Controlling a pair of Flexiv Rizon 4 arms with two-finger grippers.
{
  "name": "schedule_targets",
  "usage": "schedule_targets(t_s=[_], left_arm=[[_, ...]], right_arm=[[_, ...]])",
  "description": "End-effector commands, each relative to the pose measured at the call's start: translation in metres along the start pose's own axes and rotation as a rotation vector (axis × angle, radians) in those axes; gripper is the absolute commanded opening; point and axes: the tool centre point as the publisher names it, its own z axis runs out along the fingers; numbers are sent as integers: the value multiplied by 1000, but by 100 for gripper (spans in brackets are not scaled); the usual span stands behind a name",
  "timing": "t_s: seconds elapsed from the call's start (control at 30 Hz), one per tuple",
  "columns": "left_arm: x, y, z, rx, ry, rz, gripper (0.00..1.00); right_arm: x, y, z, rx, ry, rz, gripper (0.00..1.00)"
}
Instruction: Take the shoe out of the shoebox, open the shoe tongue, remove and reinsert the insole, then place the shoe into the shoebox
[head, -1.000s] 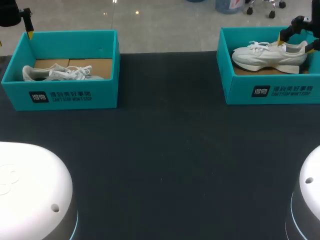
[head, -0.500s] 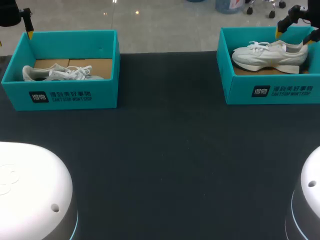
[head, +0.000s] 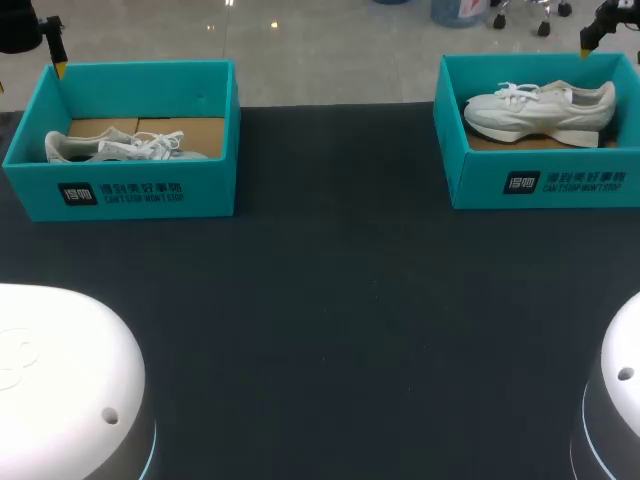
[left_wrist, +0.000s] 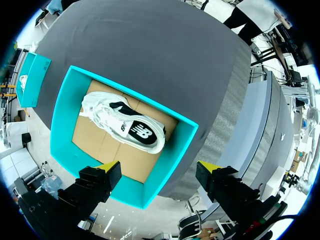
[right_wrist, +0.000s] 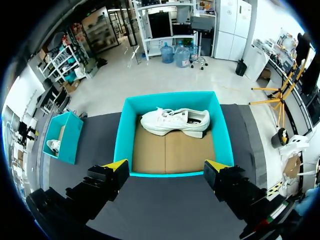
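Resting in right shoebox (head: 520, 182), shoe (head: 540, 112) is pointing toe toward table's middle, long axis left-right; left gripper (left_wrist: 159, 165) and right gripper (right_wrist: 166, 165) are hovering, fingers splayed, empty.

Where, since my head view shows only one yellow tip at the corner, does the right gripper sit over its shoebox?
Observer: In the right wrist view, the right gripper hangs above the right shoebox, over the wall opposite the shoe.
Operator: Fingers open or shut?
Observer: Open, holding nothing.
Operator: And the left one?
Observer: The left gripper is open too, above one end of the left shoebox.
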Motion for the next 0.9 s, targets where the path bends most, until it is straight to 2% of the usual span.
schedule_targets(t_s=[0.03, 0.17, 0.43, 0.5, 0.63, 0.73, 0.9], left_arm=[[0, 0, 0, -1, 1, 0, 100], [0, 0, 0, -1, 1, 0, 100], [0, 0, 0, -1, 1, 0, 100], [0, 0, 0, -1, 1, 0, 100], [0, 0, 0, -1, 1, 0, 100], [0, 0, 0, -1, 1, 0, 100], [0, 0, 0, -1, 1, 0, 100]], right_arm=[[-11, 33, 21, 26, -101, -11, 100], [-24, 43, 39, 80, -143, 6, 100], [-41, 60, 65, 106, -183, 92, 100], [-45, 63, 70, 140, -199, 100, 100], [-53, 63, 80, 213, -205, 128, 100], [-57, 59, 86, 293, -164, 159, 100], [-57, 59, 86, 293, -164, 159, 100]])
